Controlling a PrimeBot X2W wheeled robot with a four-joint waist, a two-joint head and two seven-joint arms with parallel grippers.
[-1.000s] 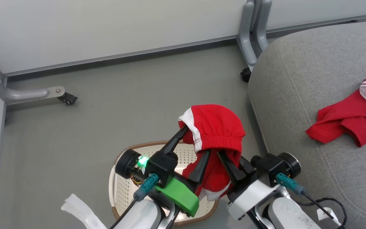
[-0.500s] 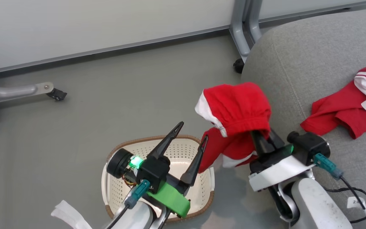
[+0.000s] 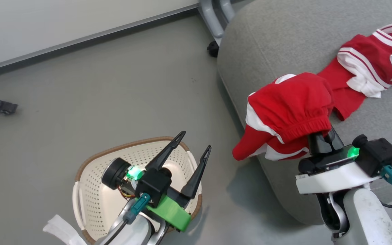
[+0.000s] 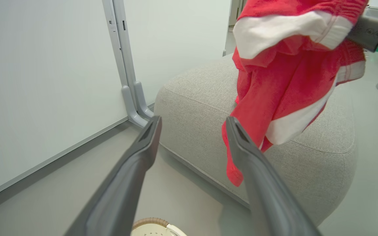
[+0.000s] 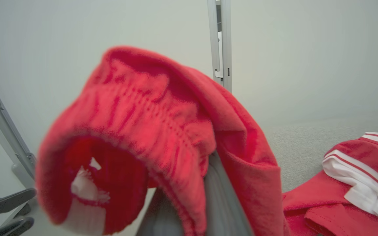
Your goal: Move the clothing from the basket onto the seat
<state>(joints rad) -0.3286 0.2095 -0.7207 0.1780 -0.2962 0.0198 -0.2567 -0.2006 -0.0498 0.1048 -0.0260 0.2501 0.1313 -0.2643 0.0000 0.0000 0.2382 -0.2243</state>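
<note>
Head view: soft red white-trimmed garment (image 3: 291, 102) is gripped by the right claw (image 3: 322, 139) at 3 o'clock, above the grey upholstered seat (image 3: 284, 41), presumably for release; left claw (image 3: 196, 140) is held spread over the cream perforated basket (image 3: 124, 147).

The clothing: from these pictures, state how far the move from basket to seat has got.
Done: one red garment lies on the seat. In hand: the right gripper, shut on the second garment, holds it over the seat's edge. Remaining: lay it down and release. The visible part of the basket looks empty.

Seat (image 3: 277, 41) corner bare; clothing (image 3: 356, 51) heaped far rt side.
</note>
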